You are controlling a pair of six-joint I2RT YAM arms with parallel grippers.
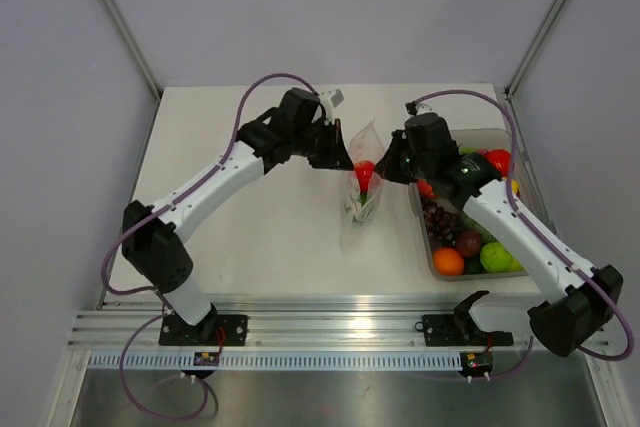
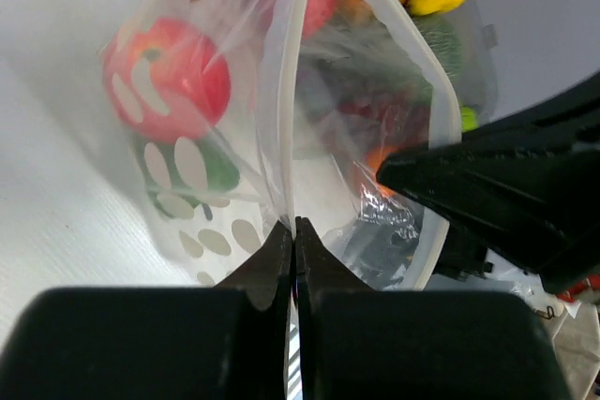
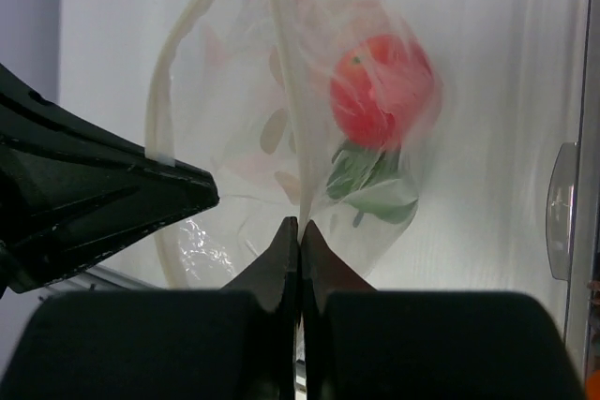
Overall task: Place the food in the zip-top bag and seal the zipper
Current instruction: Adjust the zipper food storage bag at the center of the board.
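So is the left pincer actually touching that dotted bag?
Touching. The left wrist view shows the left pincer closed on the dotted bag, whose rim runs straight down between the tips with no gap.

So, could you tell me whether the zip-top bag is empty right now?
No, a red toy fruit with a green piece below it shows inside the zip-top bag.

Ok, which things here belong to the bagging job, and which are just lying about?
Job: zip-top bag, zipper, red food inside it, left pincer, right pincer, both shut on the bag's mouth.
Lying about: loose food, clear tray under it, aluminium rail, purple cables.
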